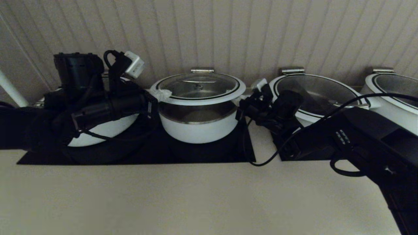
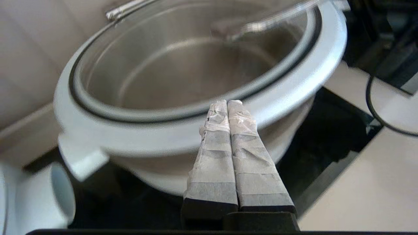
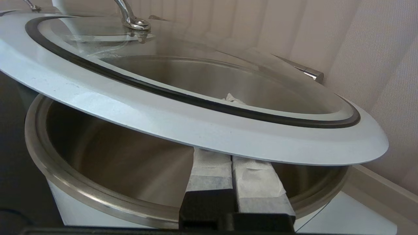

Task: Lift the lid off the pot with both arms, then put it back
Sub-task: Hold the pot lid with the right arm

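The lid (image 1: pixel 199 85), glass with a white rim and a steel wire handle (image 3: pixel 130 19), hangs a little above the pot (image 1: pixel 199 129), so the steel inner bowl shows in the gap. My left gripper (image 1: pixel 161 94) is shut at the lid's left edge. In the left wrist view the gripper (image 2: pixel 227 103) has its tips lying across the white rim (image 2: pixel 294 81). My right gripper (image 1: pixel 244 99) is shut at the right edge. In the right wrist view the gripper (image 3: pixel 230 158) has its taped fingers running under the lid's rim (image 3: pixel 196 127), a tip showing through the glass, above the pot's steel edge (image 3: pixel 98 195).
Wider white pots with glass lids stand to the left (image 1: pixel 104 130), to the right (image 1: pixel 316 94) and at the far right (image 1: pixel 395 94). The pots sit on black mats (image 1: pixel 209 153) against a ribbed wall. Bare beige counter (image 1: pixel 196 195) lies in front.
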Motion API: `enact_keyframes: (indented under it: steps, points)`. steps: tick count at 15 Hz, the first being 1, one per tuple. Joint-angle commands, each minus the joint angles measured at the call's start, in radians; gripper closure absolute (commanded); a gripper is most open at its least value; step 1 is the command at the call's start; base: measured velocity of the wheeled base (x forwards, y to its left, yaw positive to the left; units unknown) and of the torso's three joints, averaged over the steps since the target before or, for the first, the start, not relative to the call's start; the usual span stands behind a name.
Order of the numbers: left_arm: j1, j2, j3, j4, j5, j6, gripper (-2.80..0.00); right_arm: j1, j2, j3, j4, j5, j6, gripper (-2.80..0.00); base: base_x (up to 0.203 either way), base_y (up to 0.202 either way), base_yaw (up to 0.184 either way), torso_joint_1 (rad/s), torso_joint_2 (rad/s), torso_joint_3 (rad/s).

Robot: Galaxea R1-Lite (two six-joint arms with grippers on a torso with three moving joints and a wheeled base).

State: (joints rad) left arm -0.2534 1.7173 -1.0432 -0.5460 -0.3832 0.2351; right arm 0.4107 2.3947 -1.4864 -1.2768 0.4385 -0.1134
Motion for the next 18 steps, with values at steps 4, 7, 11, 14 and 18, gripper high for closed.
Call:
enact_keyframes:
  steps: [4,7,11,14,18]
  points:
    - [0.000,-0.118,0.183,-0.007,-0.003,0.009,0.00,-0.001,-0.002,0.000,-0.007,0.003,-0.001,0.00,0.000,0.000,0.000,0.000,0.00,0.000]
    - [-0.003,-0.149,0.286,-0.024,-0.005,0.030,0.00,-0.006,-0.002,0.000,-0.007,0.003,-0.001,0.00,0.000,0.000,0.000,0.000,0.00,0.000]
    - [-0.013,-0.119,0.349,-0.100,-0.004,0.033,0.00,-0.007,-0.002,0.000,-0.007,0.003,-0.002,0.00,0.000,0.000,0.000,0.000,0.00,0.000]
    - [-0.019,-0.050,0.319,-0.170,-0.002,0.030,0.00,-0.007,-0.002,0.000,-0.007,0.003,-0.002,0.00,0.000,0.000,0.000,0.000,0.00,0.000]
    - [-0.038,0.008,0.225,-0.179,0.000,0.026,0.00,-0.006,-0.003,0.000,-0.009,0.003,-0.002,0.00,0.000,0.000,0.000,0.000,0.00,0.000]
